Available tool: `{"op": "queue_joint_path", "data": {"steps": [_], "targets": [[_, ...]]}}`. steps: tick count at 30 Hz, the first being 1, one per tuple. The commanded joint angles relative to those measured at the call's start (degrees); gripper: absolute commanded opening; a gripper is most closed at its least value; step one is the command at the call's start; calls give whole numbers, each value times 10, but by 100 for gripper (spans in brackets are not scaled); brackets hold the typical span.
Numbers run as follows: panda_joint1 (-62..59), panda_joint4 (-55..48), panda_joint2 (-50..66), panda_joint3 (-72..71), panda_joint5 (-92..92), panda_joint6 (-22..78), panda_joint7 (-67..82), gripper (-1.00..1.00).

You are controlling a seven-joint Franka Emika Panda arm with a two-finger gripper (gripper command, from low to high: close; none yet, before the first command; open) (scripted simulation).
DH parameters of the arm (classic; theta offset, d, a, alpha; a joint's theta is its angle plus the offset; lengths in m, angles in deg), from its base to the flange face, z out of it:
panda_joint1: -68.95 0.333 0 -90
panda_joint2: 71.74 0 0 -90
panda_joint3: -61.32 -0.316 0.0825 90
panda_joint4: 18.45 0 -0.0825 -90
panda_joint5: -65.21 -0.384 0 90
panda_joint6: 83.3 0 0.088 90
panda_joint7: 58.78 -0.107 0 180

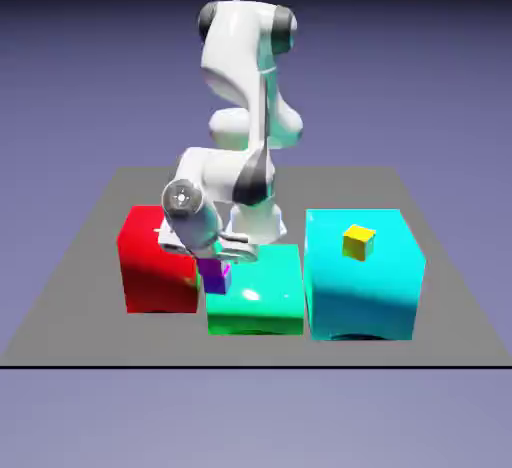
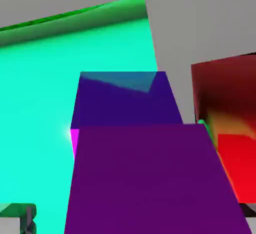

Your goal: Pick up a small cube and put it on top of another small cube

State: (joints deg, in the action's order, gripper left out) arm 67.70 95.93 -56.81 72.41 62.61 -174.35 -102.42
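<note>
Fingers [image 1: 222, 256]: low between the red block and the green block, just above the small cubes. In the exterior view the hand hides the tips, and in the hand view a grey tip [image 2: 22, 218] shows in each bottom corner. The left one stands clear of the purple cube's side with green showing between, so the fingers read as spread wide and gripping nothing.

Small cube [image 2: 150, 183]: deep violet-purple, right under the fingers and filling the lower middle of the hand view. In the exterior view it peeps out just below the hand [image 1: 211, 274].

Another small cube [image 2: 74, 140]: a thin bright magenta sliver shows at the purple cube's left edge, beneath it, so the purple cube appears to sit on top of it.

Blue face [image 2: 125, 95]: the magenta cube's shaded side, just beyond the purple cube in the hand view.

Green block [image 1: 262, 291]: large, directly beside the fingers.

Red block [image 1: 150, 266]: large, on the fingers' other side.

Cyan block [image 1: 370, 281]: large, well apart from the fingers.

Yellow cube [image 1: 358, 242]: small, on top of the cyan block.

Desk [image 1: 80, 286]: grey, carrying all the blocks.
</note>
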Motion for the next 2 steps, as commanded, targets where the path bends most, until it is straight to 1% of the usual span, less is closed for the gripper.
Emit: {"op": "queue_joint_path", "data": {"steps": [1, 2], "targets": [[0, -21, 0, 0, 1, 21, 0, 100], [-1, -33, -1, 1, 1, 34, 0, 100]]}}
